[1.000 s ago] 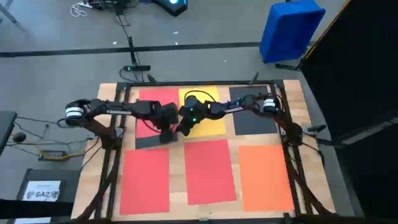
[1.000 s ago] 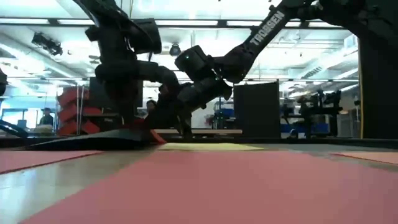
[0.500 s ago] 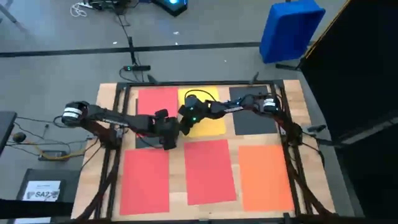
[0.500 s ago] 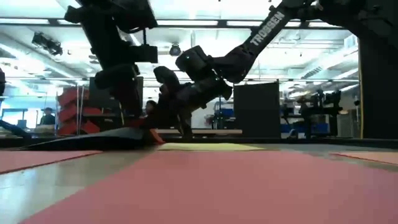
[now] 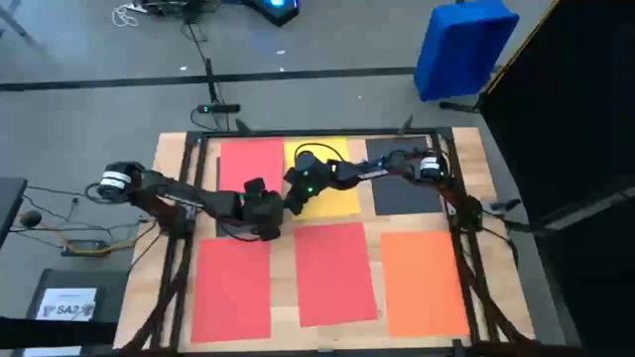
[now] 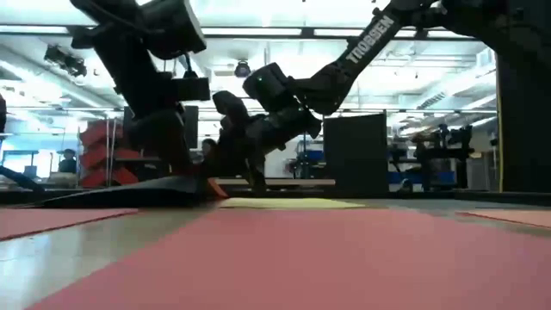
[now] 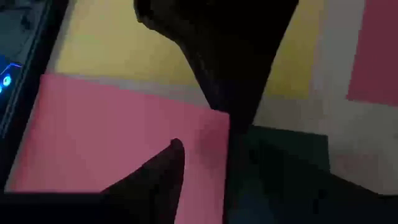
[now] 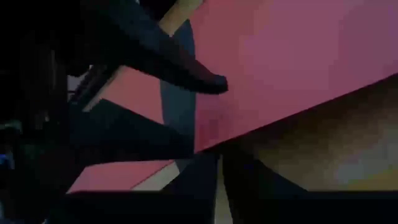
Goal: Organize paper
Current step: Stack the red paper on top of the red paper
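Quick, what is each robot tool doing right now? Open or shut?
Left tool: open, over the dark paper, holding nothing visible.
Right tool: shut at the red paper corner; grip unclear.

A robotics lab or workshop in a large open hall. The low view shows ceiling strip lights (image 6: 258, 33), equipment racks (image 6: 430, 159) and a person (image 6: 65, 161) far back; from above, grey floor (image 5: 89, 129), cables (image 5: 203, 59) and a blue bin (image 5: 464, 45) surround the table (image 5: 169, 159).

Both arms reach inward, grippers meeting near the table's (image 5: 169, 149) middle.
Left gripper (image 5: 264, 220) parted; right gripper (image 5: 295, 203) closed, just beside it.
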